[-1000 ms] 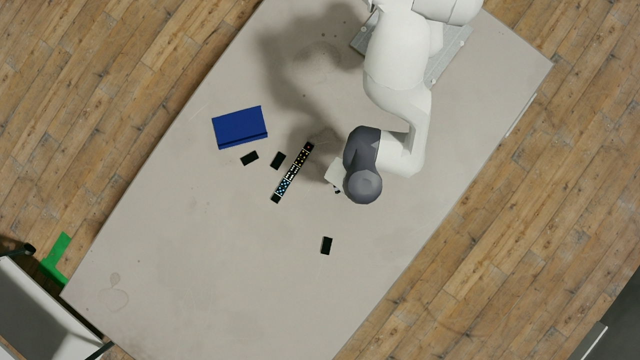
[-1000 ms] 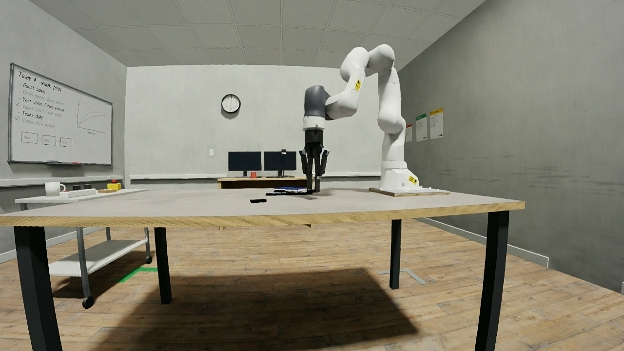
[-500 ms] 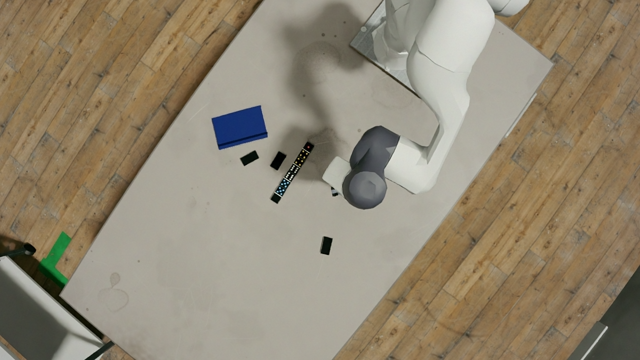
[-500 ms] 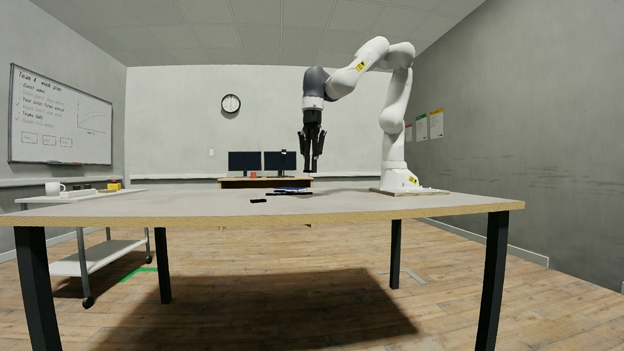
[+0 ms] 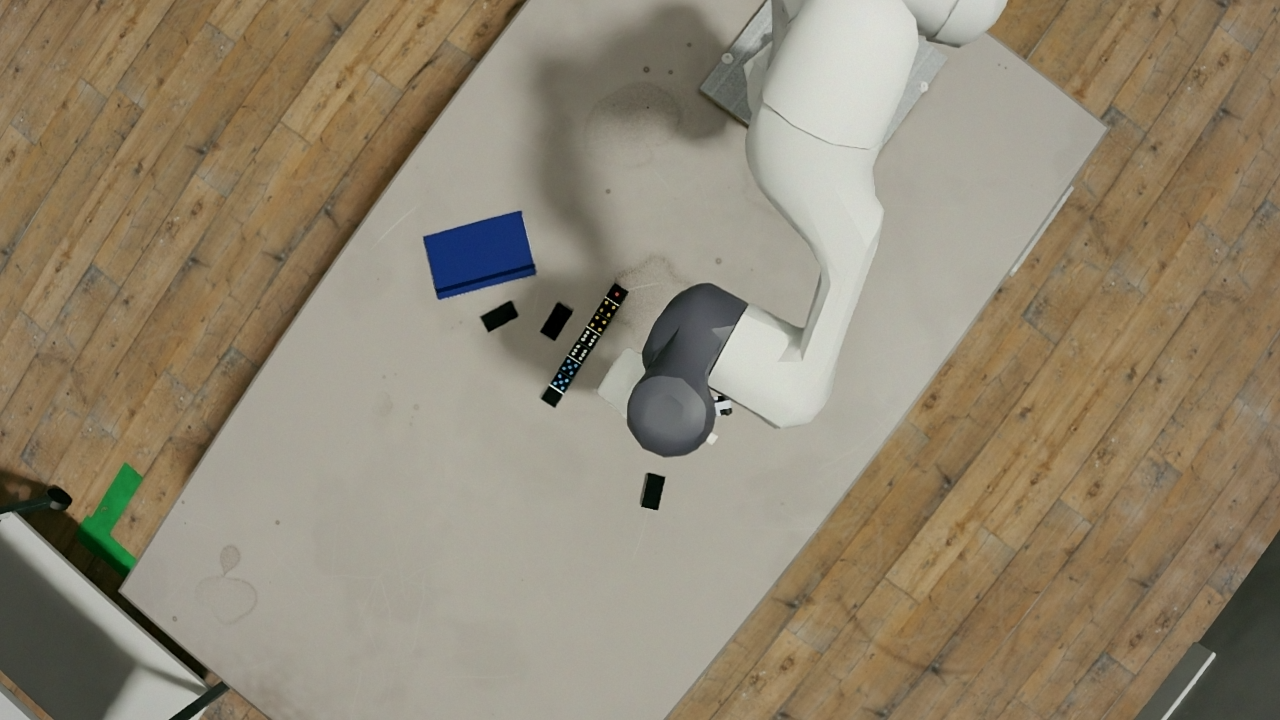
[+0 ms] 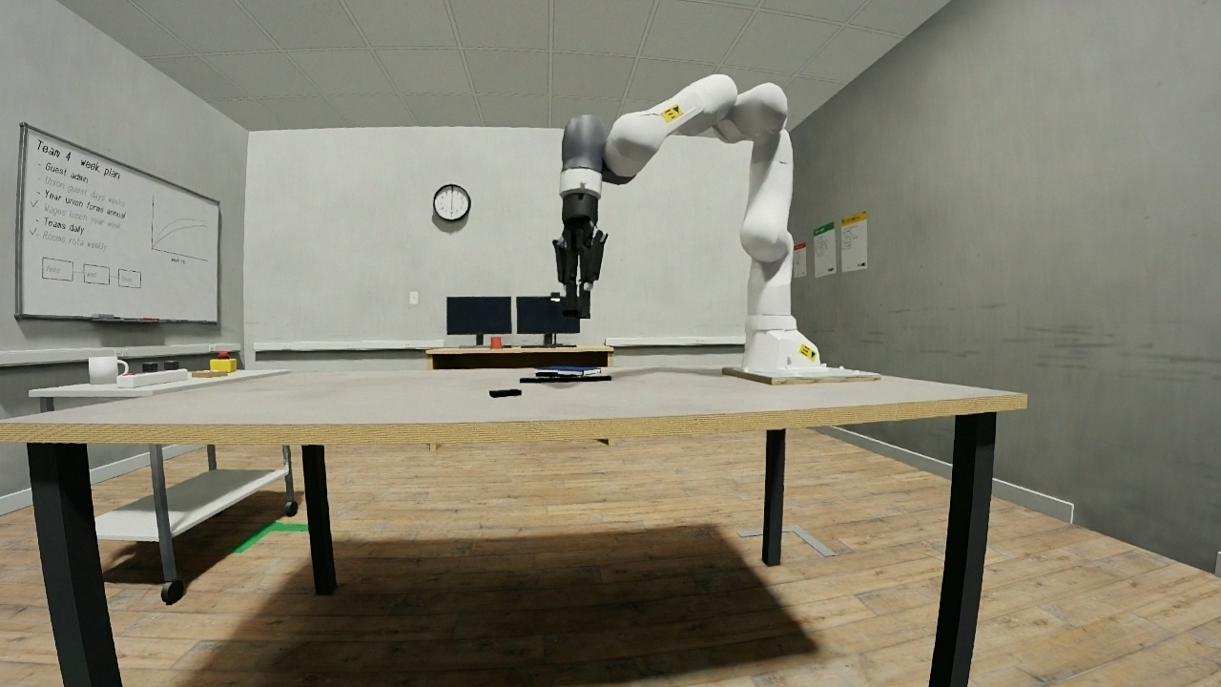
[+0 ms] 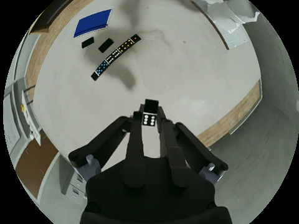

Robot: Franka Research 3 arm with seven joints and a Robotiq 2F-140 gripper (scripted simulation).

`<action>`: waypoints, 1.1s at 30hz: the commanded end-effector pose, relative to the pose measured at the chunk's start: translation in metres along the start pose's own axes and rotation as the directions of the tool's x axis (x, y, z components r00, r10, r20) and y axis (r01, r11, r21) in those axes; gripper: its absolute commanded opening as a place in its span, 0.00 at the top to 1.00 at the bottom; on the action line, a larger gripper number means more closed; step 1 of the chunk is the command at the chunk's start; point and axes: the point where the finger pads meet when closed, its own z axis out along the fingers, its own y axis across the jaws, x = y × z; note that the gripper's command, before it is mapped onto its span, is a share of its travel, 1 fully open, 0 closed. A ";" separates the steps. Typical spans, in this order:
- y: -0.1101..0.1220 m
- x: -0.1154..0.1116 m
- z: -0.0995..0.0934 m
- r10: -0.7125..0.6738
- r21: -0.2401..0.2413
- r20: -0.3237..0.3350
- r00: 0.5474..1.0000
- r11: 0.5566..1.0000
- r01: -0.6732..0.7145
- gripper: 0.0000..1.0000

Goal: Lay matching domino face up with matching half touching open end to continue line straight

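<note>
My gripper is shut on a black domino and holds it flat, face up, high above the table. The half between the fingers shows white pips; the outer half looks dark. In the top view my wrist hides both. The line of face-up dominoes runs diagonally to the left of the gripper, with a red-pip end at the far side and a dark end at the near side. Two face-down dominoes lie left of the line. A third lies alone nearer the front.
A blue book lies flat beyond the two face-down dominoes. The arm's base plate sits at the far corner of the table. A side trolley stands left of the table.
</note>
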 end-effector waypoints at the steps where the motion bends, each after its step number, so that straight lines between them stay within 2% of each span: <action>1: -0.066 -0.015 -0.007 0.260 -0.007 -0.047 0.965 0.965 -0.260 0.77; 2: -0.085 -0.017 -0.007 0.296 -0.001 -0.038 0.955 0.955 -0.296 0.77; 4: -0.085 -0.017 -0.007 0.296 -0.001 -0.038 0.955 0.955 -0.296 0.77; 5: -0.117 -0.017 -0.005 0.378 0.007 -0.039 0.925 0.926 -0.378 0.77; 6: -0.143 -0.014 -0.001 0.401 0.012 -0.027 0.916 0.916 -0.401 0.77; 11: -0.226 0.010 0.024 0.522 0.036 -0.002 0.853 0.852 -0.522 0.77; 12: -0.237 0.014 0.028 0.548 0.043 -0.004 0.836 0.836 -0.548 0.77; 18: -0.243 0.017 0.031 0.686 0.084 -0.045 0.727 0.727 -0.681 0.77; 28: -0.243 0.017 0.031 0.686 0.084 -0.045 0.726 0.727 -0.682 0.77; 33: -0.243 0.018 0.042 0.686 0.084 -0.045 0.726 0.727 -0.682 0.77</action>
